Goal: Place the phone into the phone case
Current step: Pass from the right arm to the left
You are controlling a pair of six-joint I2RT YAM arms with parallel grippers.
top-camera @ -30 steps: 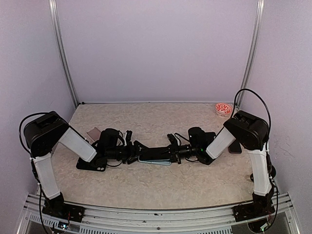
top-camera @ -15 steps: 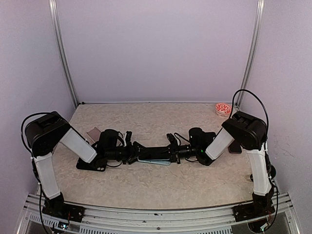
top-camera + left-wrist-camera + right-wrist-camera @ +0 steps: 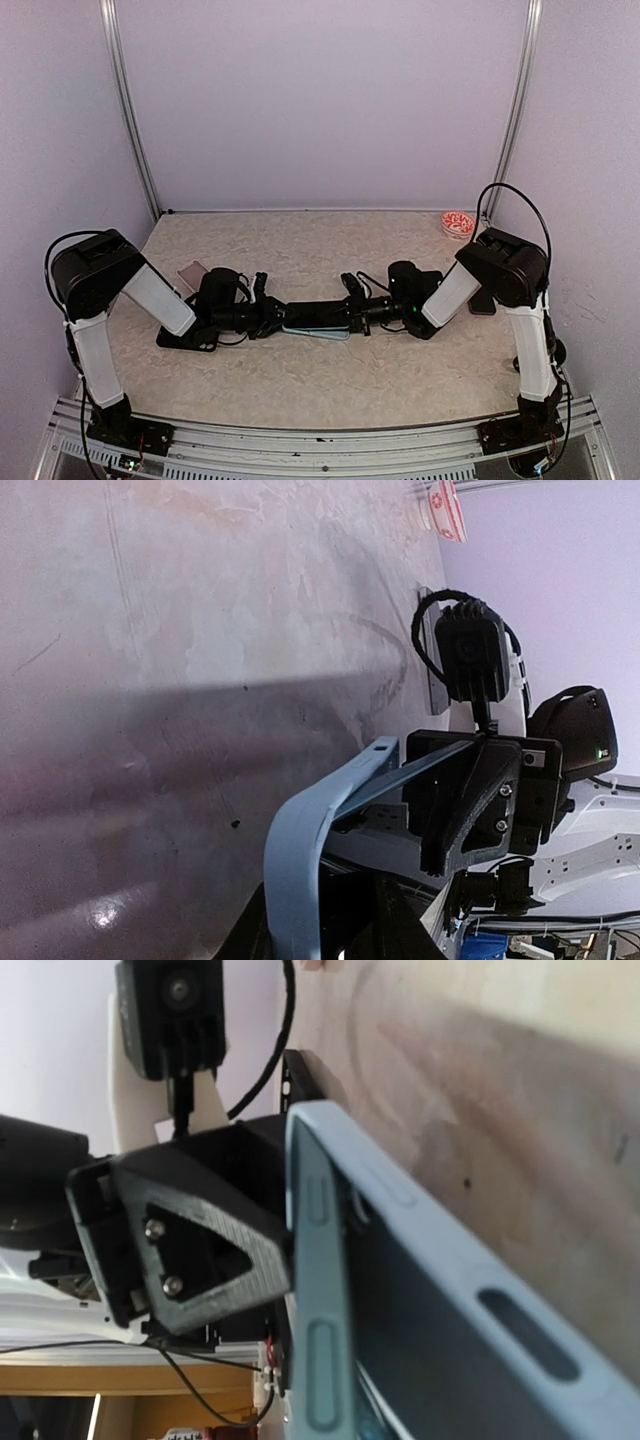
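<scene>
A light blue phone case [image 3: 318, 329] is between my two grippers, low over the middle of the table. A dark phone [image 3: 440, 1350] lies inside it, seen in the right wrist view within the case's rim [image 3: 318, 1280]. My left gripper [image 3: 276, 319] is closing on the case's left end. The bent blue edge [image 3: 300, 850] runs out from its dark fingers [image 3: 345, 930]. My right gripper [image 3: 353, 313] is shut on the right end. Its fingers [image 3: 470, 800] show in the left wrist view, and the left gripper's finger [image 3: 190, 1245] shows in the right wrist view.
A pinkish flat device [image 3: 192, 272] and a black flat object [image 3: 185, 340] lie by the left arm. A dark phone [image 3: 483, 301] lies by the right arm. A red and white dish [image 3: 458, 222] sits at the back right corner.
The right gripper has kept hold of the case, and the left, wide open before, is now closing. The case has stayed about where it was, and the left wrist has shifted a little to the left.
</scene>
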